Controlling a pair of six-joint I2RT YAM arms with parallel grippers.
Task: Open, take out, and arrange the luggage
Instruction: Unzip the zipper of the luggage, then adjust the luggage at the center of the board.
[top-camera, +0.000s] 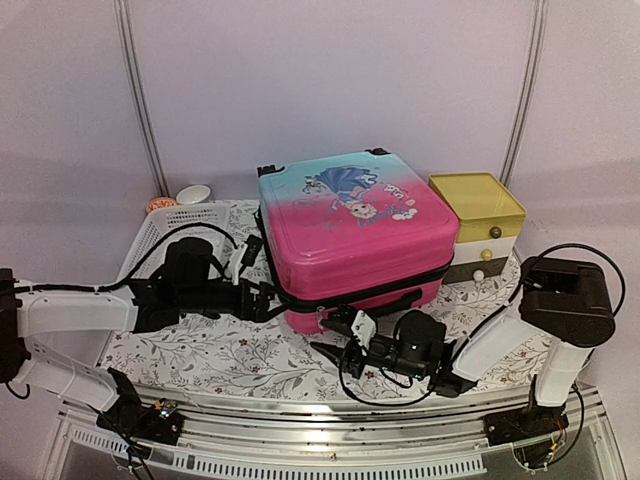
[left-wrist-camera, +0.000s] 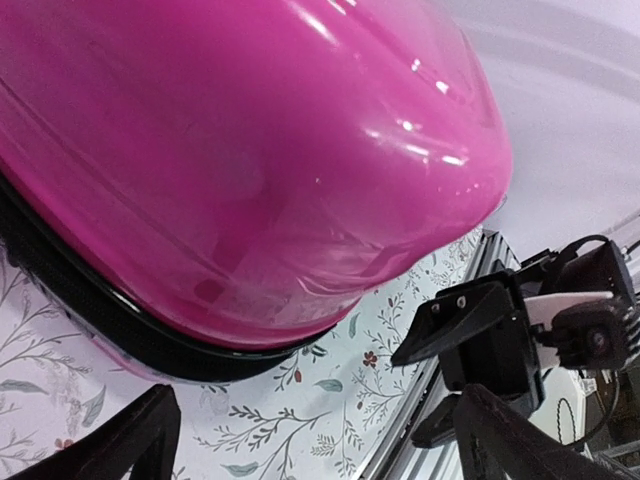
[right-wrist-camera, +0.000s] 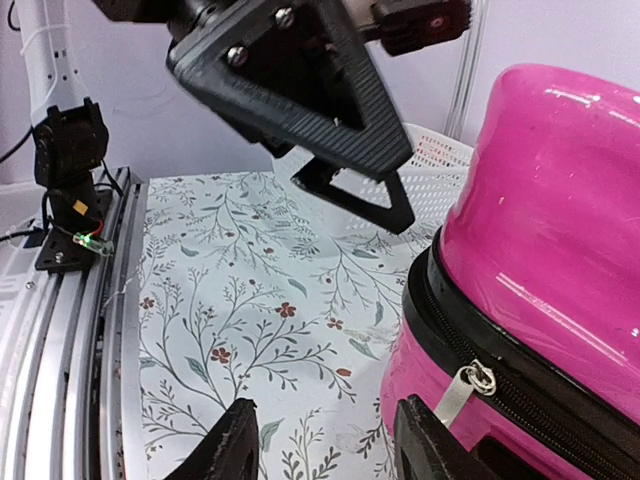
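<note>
The glossy, round-cornered hard-shell luggage (top-camera: 350, 235) has the left gripper (top-camera: 268, 298) spread wide and empty at its left side, and the right gripper (right-wrist-camera: 328, 412) parted and empty beside its silvery zipper pull (right-wrist-camera: 462, 388).

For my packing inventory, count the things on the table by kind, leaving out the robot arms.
Suitcase: 1
Basket: 1
Drawer box: 1
Small dishes: 2, white dish and orange dish
Total: 5

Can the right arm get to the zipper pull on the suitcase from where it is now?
Probably yes. The right gripper is open just beside the zipper pull on the suitcase seam, with nothing between them; a small sideways shift should do.
</note>
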